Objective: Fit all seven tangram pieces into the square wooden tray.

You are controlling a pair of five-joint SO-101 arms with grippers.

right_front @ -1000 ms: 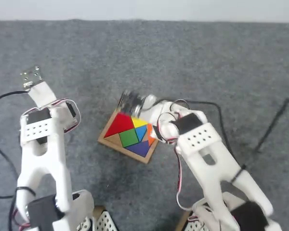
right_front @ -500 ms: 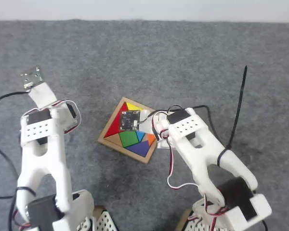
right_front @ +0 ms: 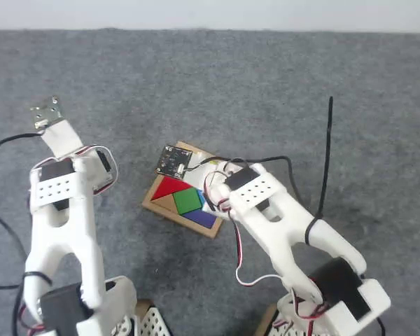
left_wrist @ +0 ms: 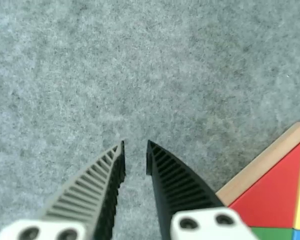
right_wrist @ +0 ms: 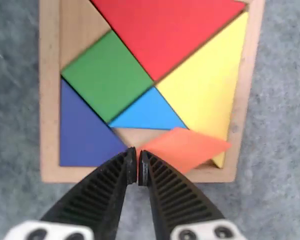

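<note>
The square wooden tray (right_wrist: 49, 100) sits on the grey surface (left_wrist: 140, 60). Inside lie a red triangle (right_wrist: 165, 30) at 10 o'clock, a green square (right_wrist: 107, 75) in the middle and a dark blue triangle (right_wrist: 82, 132) at 5 o'clock. There are also a yellow triangle (right_wrist: 215, 85) and a small blue triangle (right_wrist: 147, 112). The orange piece (right_wrist: 182, 147) lies crooked, partly on the yellow one. The right gripper (right_wrist: 138, 167) is pinched closed on nothing at the rim beside it. The left gripper (left_wrist: 135, 147) shows a narrow gap, at 9 o'clock from the tray.

Wooden tray (right_wrist: 49, 95), matt painted pieces (right_wrist: 170, 30); rough grey carpet (right_front: 266, 77); ribbed plastic fingers (left_wrist: 90, 200).
</note>
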